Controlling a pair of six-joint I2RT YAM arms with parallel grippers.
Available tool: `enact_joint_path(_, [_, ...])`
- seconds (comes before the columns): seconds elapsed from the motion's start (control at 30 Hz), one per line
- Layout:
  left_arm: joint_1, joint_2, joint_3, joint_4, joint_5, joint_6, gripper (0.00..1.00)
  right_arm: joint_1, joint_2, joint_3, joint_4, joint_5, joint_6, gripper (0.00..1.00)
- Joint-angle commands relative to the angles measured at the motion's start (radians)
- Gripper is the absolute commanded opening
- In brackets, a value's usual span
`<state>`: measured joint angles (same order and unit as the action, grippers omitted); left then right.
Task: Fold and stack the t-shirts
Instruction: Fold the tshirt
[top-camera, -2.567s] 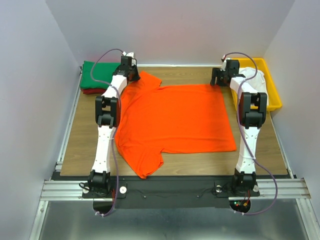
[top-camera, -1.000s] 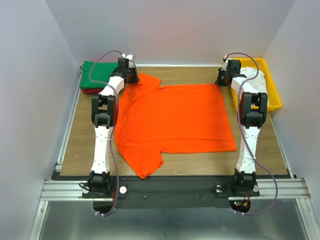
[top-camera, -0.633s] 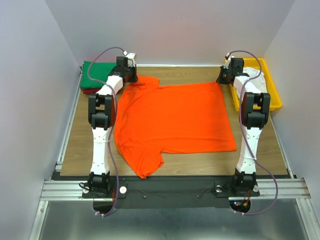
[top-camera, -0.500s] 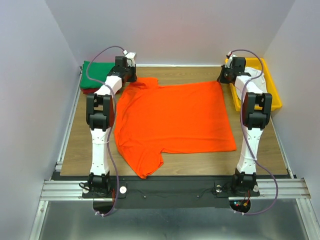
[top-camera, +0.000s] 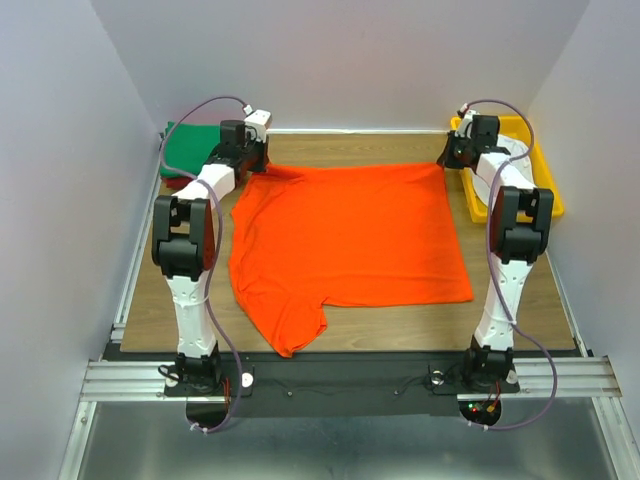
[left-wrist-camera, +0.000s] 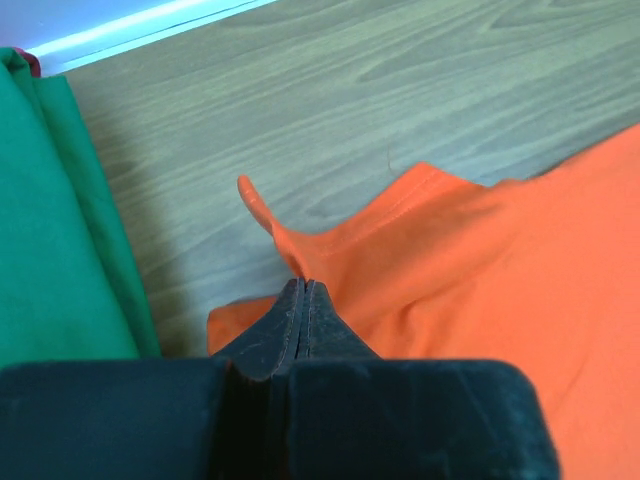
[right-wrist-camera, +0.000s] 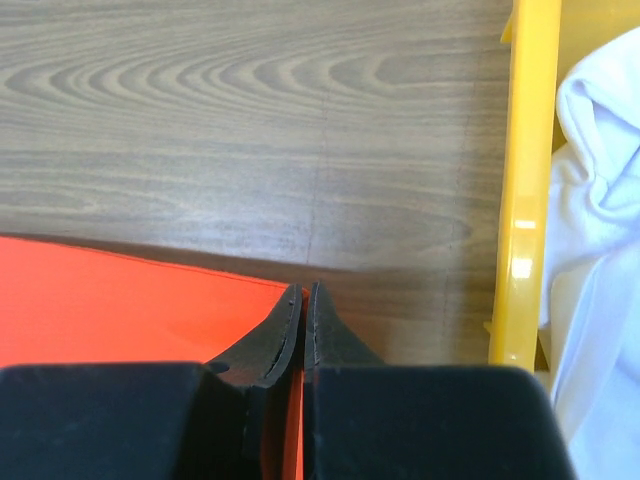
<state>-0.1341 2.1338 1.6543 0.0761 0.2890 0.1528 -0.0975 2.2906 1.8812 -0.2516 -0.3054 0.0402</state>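
The bright orange t-shirt (top-camera: 345, 235) lies spread flat on the wooden table. My left gripper (top-camera: 258, 168) is shut on its far left shoulder by the sleeve. In the left wrist view the gripper (left-wrist-camera: 305, 285) pinches the orange cloth (left-wrist-camera: 480, 270), and a sleeve tip sticks up past it. My right gripper (top-camera: 447, 160) is shut on the far right corner, where the right wrist view shows the gripper (right-wrist-camera: 303, 288) pinching the orange hem (right-wrist-camera: 120, 300). A folded green t-shirt (top-camera: 190, 148) lies on a dark red one (top-camera: 178, 183) at the far left. A white t-shirt (top-camera: 520, 150) sits bunched in the tray.
The yellow plastic tray (top-camera: 548, 195) stands at the far right, and its rim (right-wrist-camera: 525, 180) is close beside my right gripper. The green stack (left-wrist-camera: 50, 220) lies just left of my left gripper. White walls enclose the table on three sides.
Both grippers have risen, holding the shirt. The far edge is now pulled straight and the far left sleeve has drawn in. The left elbow swung left.
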Motion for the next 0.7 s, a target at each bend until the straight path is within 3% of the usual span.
enact_joint_path(0.0, [0.001, -0.146, -0.092, 0.116, 0.027, 0.04, 0.0, -0.021, -0.098, -0.024, 0.055, -0.041, -0.022, 0.01])
enact_joint_path(0.27, [0.001, -0.319, -0.293, 0.186, 0.033, 0.045, 0.0, -0.033, -0.171, -0.091, 0.06, -0.089, -0.069, 0.01])
enact_joint_path(0.67, [-0.002, -0.485, -0.485, 0.14, 0.035, 0.022, 0.0, -0.044, -0.24, -0.215, 0.058, -0.141, -0.126, 0.01])
